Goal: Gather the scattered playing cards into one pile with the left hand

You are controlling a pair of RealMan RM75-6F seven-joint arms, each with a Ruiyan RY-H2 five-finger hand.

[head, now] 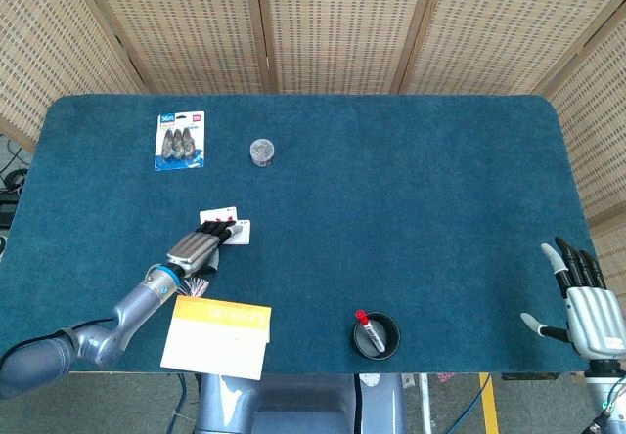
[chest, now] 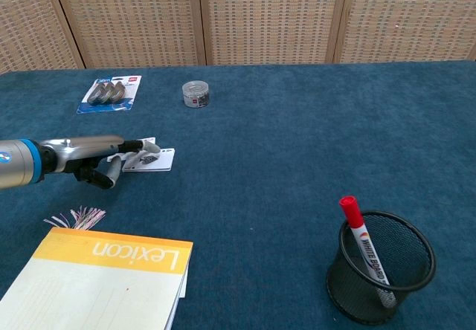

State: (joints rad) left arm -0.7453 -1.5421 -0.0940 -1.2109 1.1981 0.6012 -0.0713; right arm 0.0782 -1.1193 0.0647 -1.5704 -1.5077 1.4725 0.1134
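Two white playing cards (head: 230, 227), one with red pips and one with a black mark, lie fanned and overlapping on the blue table cloth, left of centre; in the chest view the cards (chest: 158, 160) sit just ahead of my left hand. My left hand (head: 196, 248) reaches in from the lower left, fingers stretched out flat, its fingertips (chest: 146, 148) resting on the near edge of the cards. The thumb hangs below and grips nothing. My right hand (head: 589, 302) stands off the table's lower right corner, fingers apart and pointing up, holding nothing.
A yellow Lexicon book (head: 217, 336) lies at the front edge beside my left forearm, a pink tassel (chest: 78, 216) sticking out from it. A mesh pen cup (head: 376, 334) holds a red marker. A clip pack (head: 181, 141) and a small round tin (head: 261, 151) sit further back.
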